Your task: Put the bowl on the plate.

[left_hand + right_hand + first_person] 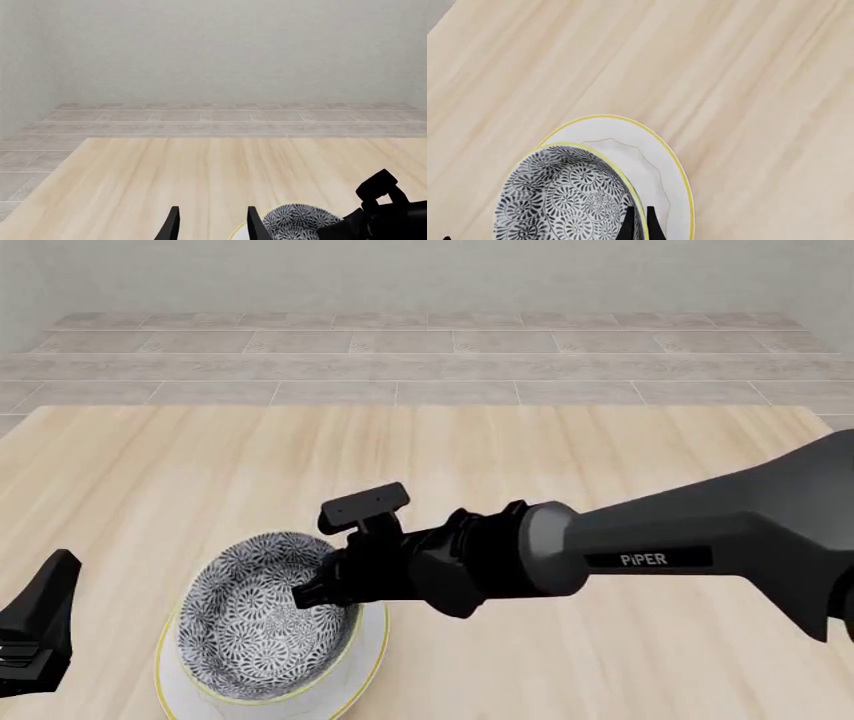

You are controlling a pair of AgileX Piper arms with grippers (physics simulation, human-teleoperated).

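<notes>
The grey-and-white floral bowl [254, 620] with its yellow rim is over the white plate [368, 655], off centre toward the plate's left side. I cannot tell whether it rests on the plate. My right gripper [639, 222] is shut on the bowl's rim on the right side, one finger inside and one outside. The right wrist view shows the plate's bare well [647, 165] beyond the bowl [567, 200]. My left gripper [213, 227] stands open and holds nothing, to the left of the plate near the table's front edge.
The light wooden table [534, 460] stretches ahead, with a tiled floor [427, 360] and a pale wall behind it. The right arm [641, 550] reaches in low across the table from the right. In the left wrist view the bowl [297, 220] and right arm [387, 210] show.
</notes>
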